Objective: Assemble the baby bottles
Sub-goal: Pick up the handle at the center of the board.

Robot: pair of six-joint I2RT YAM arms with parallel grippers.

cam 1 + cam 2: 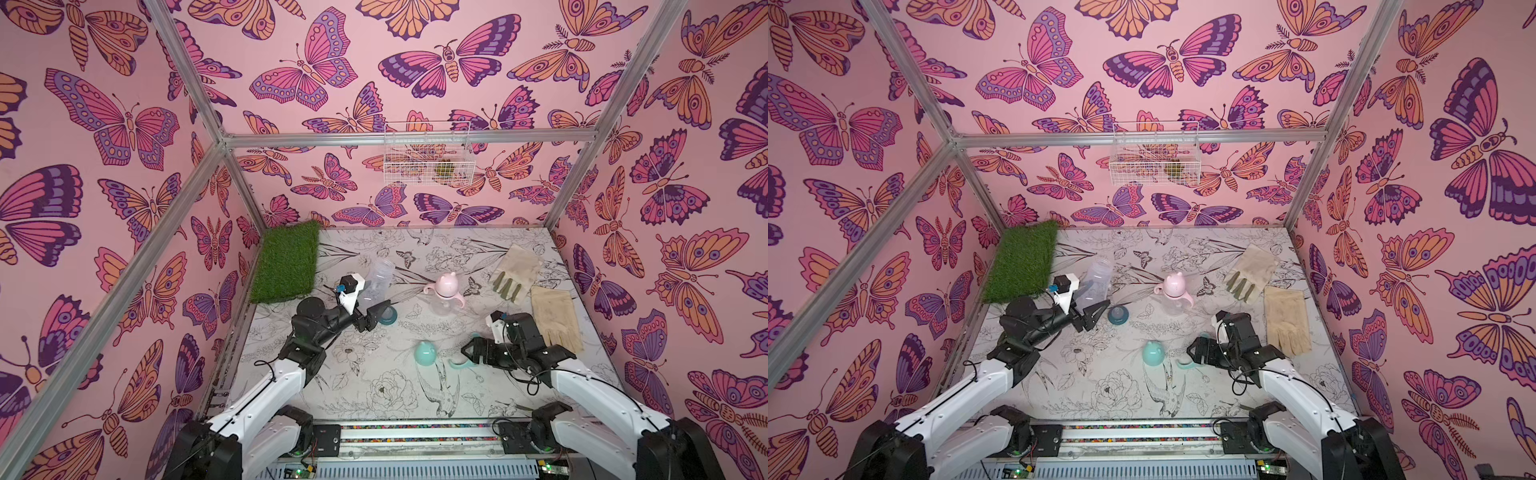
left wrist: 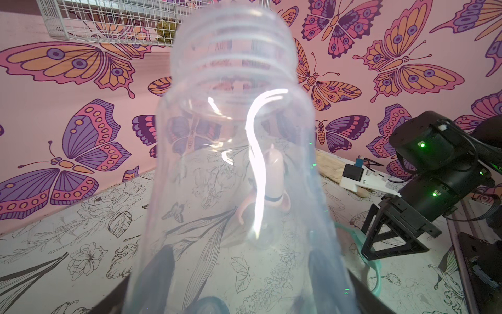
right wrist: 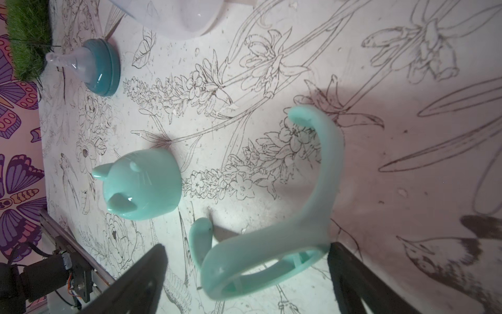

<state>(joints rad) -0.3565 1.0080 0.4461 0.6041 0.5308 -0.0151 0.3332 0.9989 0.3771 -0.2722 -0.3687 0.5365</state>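
Clear bottle (image 2: pixel 233 168) tight between left jaws; teal handle ring (image 3: pixel 271 247) loose between wide-open right jaws

In both top views the left arm (image 1: pixel 266 390) rises from the desk's 7 o'clock corner toward 1 o'clock. Its wrist is bent, and the left end effector (image 1: pixel 382 311) is clamped on the base of a clear bottle (image 1: pixel 380 278). The right arm (image 1: pixel 590 386) reaches from 5 o'clock toward 10 o'clock. The right end effector (image 1: pixel 467 352) is low over the desk and points to 9 o'clock, jaws spread wide.
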